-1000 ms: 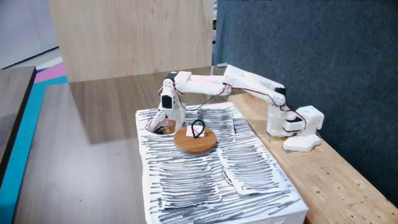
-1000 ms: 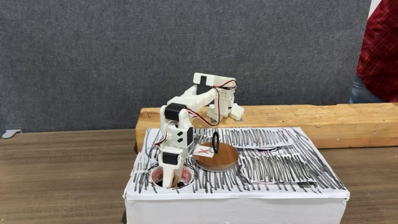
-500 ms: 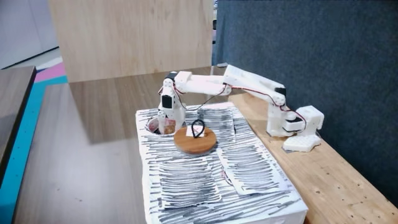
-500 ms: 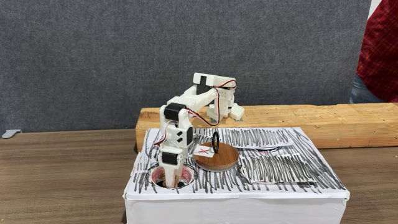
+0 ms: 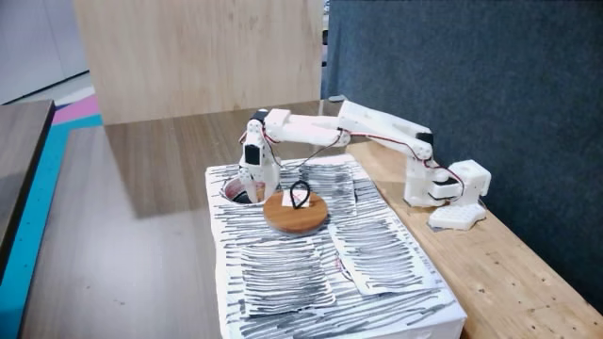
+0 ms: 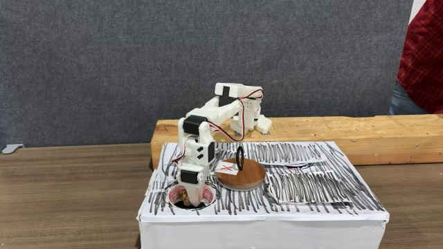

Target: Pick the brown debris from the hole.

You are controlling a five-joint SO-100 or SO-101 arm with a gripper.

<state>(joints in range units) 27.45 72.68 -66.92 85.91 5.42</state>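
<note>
**Fingers dipped into the round hole among the debris**

The white five-joint arm (image 6: 208, 117) reaches from its base on the pale wooden beam (image 6: 325, 131) down to the white box wrapped in a black-and-white striped sheet (image 6: 304, 183). The box stands on a dark brown wooden surface (image 6: 69, 187).

In both fixed views the gripper (image 6: 192, 198) points straight down into the round dark hole with a pale rim (image 6: 171, 198), which is cut through the sheet near the box's front corner, at about 8 o'clock from the round wooden disc with a black loop (image 6: 240, 173). The fingers (image 6: 189, 192) have their tips at or just below the rim; they stand close together, but whether they are closed on anything I cannot tell at this size.

Inside the hole, small tan-brown lumps of debris (image 6: 185, 204) show around the fingertips, touching or just beside them. In the other fixed view the hole (image 5: 229, 188) sits at 9 o'clock from the disc (image 5: 296, 213), and the gripper (image 5: 250, 193) covers most of its opening; a dark sliver of the interior shows, and the debris is too small to make out there.

The disc lies flat on the sheet just beside the hole, with a white card marked with a red cross (image 6: 225, 168) on it.

At 3 o'clock in one fixed view, a person's red plaid sleeve (image 6: 423, 55) shows.
</note>
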